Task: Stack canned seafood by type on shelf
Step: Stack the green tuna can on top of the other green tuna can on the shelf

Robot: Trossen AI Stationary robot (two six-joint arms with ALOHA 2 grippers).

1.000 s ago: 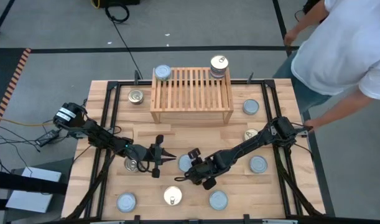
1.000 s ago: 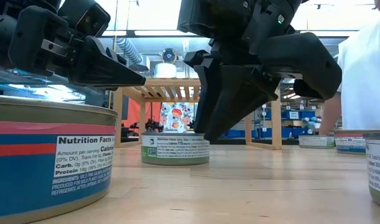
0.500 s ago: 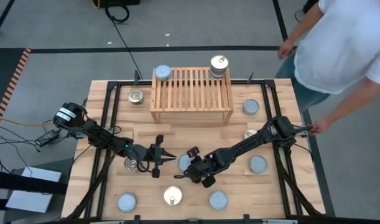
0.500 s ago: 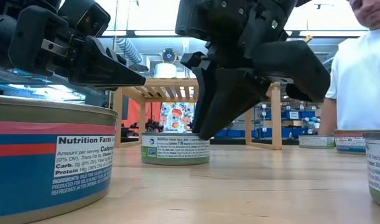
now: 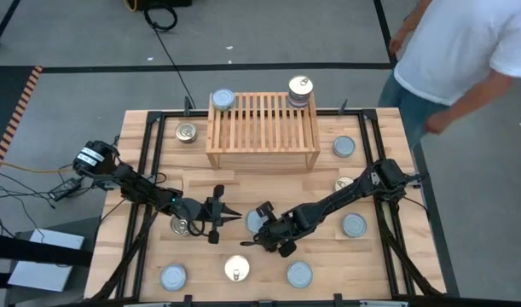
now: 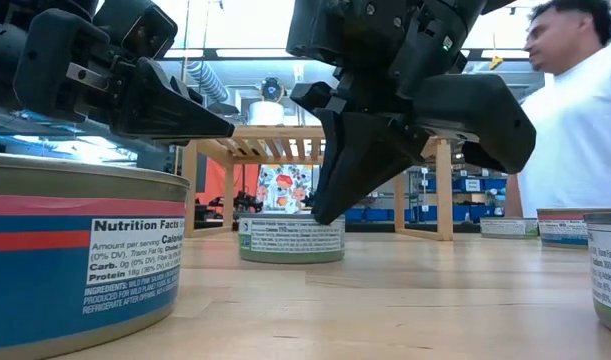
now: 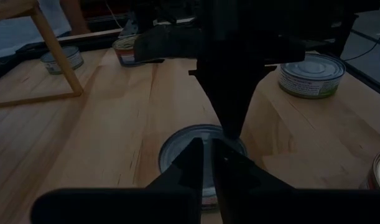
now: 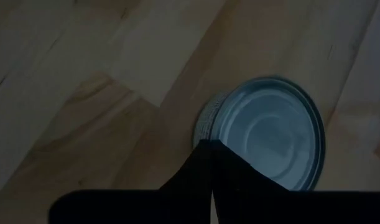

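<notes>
My right gripper (image 5: 264, 224) is shut, and its tips are down on a silvery-blue-lidded tin (image 5: 254, 221) at mid-table. That tin stands flat on the planks (image 6: 291, 240). My left gripper (image 5: 221, 213) is shut and hovers level just left of that tin, pointing at it. It touches nothing. The wooden shelf (image 5: 263, 128) stands at the far side. On its slats are one silvery-blue tin (image 5: 222, 100) at the left corner and a short stack with a golden lid (image 5: 300, 89) at the right corner. My right gripper touches the tin with its shut fingertips (image 8: 208, 149), on the lid's edge (image 8: 222, 127) beside the rim. The fingers slant down from above and from the table's right. The tin stays flat on the table (image 7: 177, 146).
Loose tins lie around: golden lids (image 5: 187, 132), (image 5: 182, 226), (image 5: 237, 269), (image 5: 344, 183) and silvery-blue lids (image 5: 344, 147), (image 5: 354, 225), (image 5: 298, 275), (image 5: 173, 277). A person in a white shirt (image 5: 465, 51) stands beyond the table's far right corner.
My right gripper has shifted a little toward the table's left, and has closed. The tin under its tips has slid slightly along the table. The person's hand has drawn back from the table's right edge.
</notes>
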